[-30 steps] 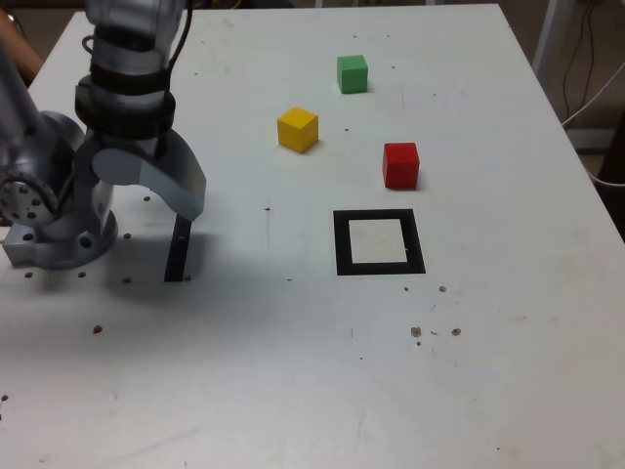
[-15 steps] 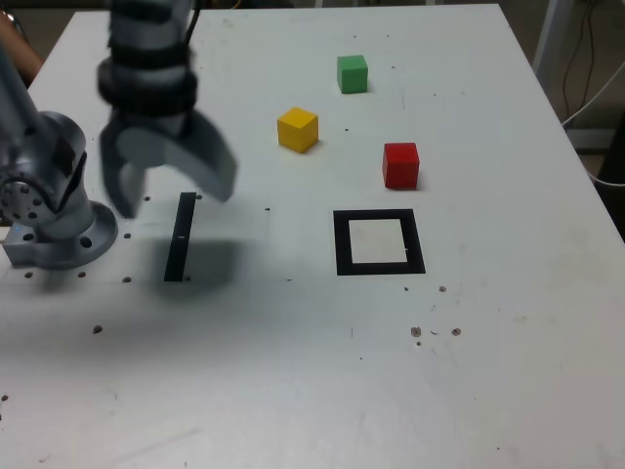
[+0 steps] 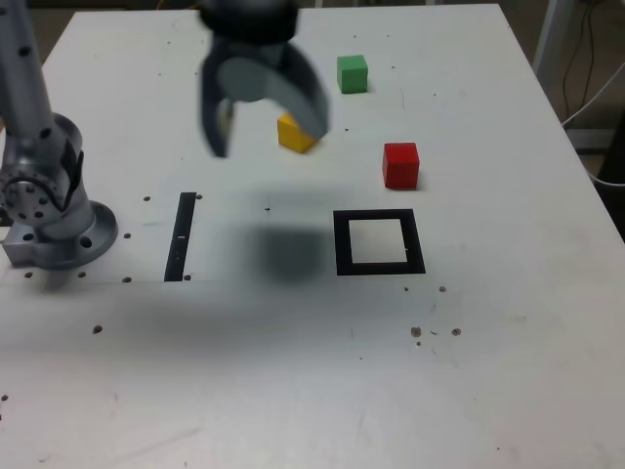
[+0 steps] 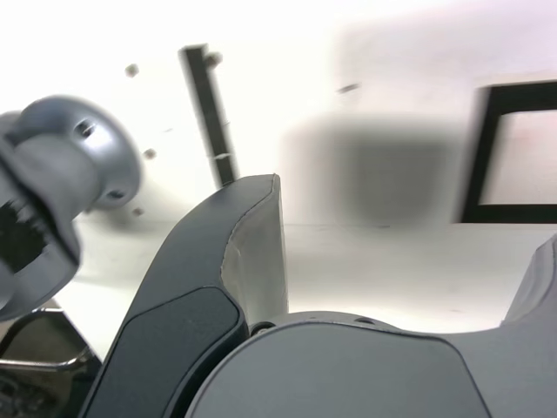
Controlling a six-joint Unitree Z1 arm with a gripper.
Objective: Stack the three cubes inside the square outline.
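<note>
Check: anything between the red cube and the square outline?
Nothing visible. Bare table separates the red cube from the square outline. The open gripper hangs over by the yellow cube, off that path.

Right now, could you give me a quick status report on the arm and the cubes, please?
Gripper open, empty, above table. Yellow cube partly hidden behind it; green cube and red cube sit apart. Square outline empty, nothing blocking it.

No legible text, label, brand, number or sign appears in either view. The tabletop, the cubes, the black square outline and the arm's base carry no readable markings.
</note>
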